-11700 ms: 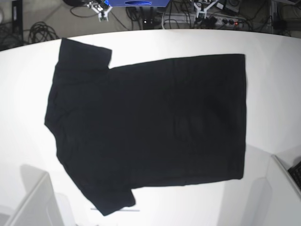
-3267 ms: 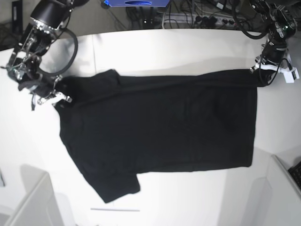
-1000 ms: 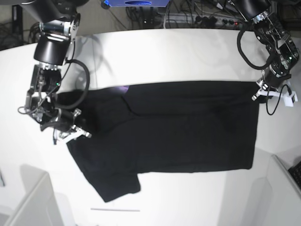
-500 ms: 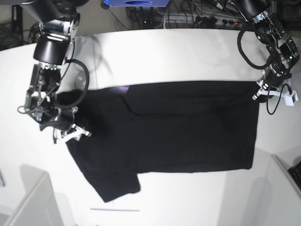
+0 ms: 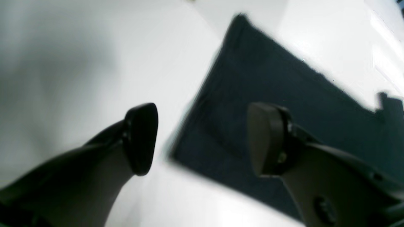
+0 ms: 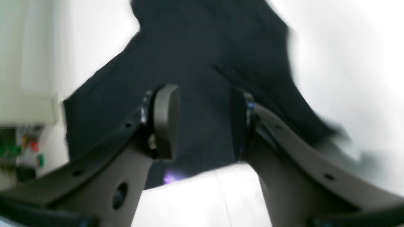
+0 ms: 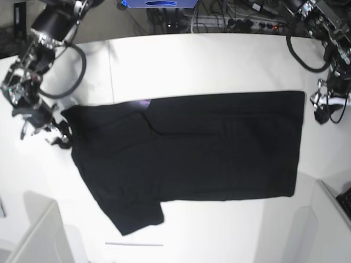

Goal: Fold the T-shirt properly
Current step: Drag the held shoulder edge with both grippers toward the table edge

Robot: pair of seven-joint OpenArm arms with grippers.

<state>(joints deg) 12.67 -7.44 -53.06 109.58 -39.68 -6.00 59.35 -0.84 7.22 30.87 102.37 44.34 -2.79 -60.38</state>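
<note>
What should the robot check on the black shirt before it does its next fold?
1. Left gripper open, nothing between its jaws: ok.
2. Right gripper open, nothing pinched: ok.
3. Both grippers off the T-shirt, out past its ends in the base view: ok.
4. Far long edge folded over into a straight line: ok. A bit of purple print peeks out there.
5. Near sleeve folded in: not ok, it sticks out flat on the table.
6. Cloth free of wrinkles: cannot tell, the black fabric hides creases.
</note>
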